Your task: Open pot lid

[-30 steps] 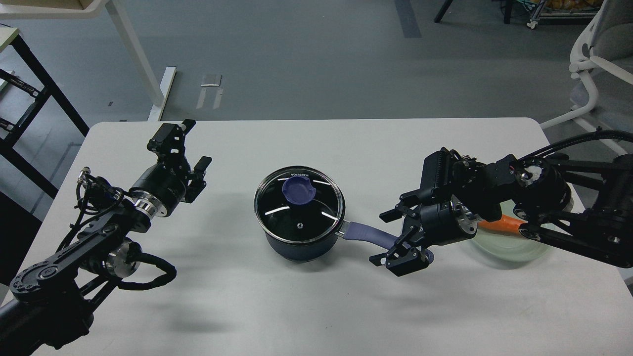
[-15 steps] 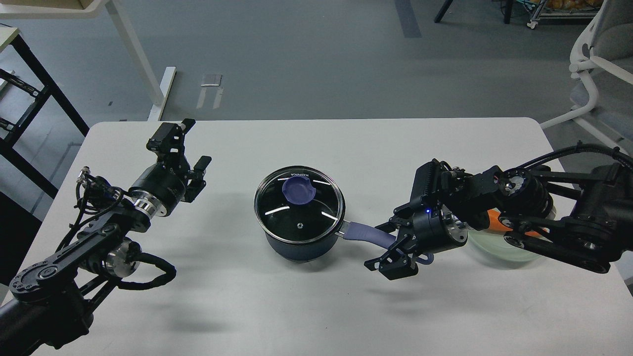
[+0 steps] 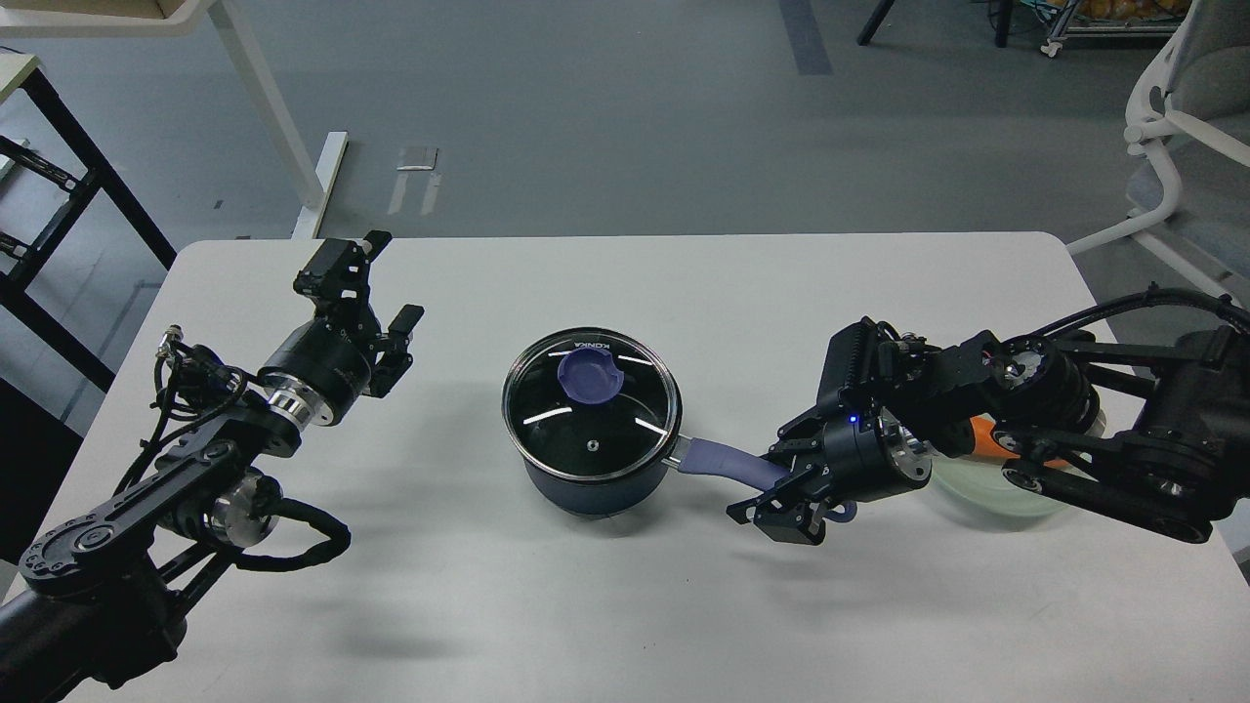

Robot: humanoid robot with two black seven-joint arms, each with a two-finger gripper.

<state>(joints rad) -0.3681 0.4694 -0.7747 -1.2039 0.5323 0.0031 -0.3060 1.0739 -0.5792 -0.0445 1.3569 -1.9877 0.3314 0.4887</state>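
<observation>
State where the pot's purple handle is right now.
In the head view, the purple handle sticks out from the pot toward the right, its far end between the fingers of the right gripper, near the table's middle.
</observation>
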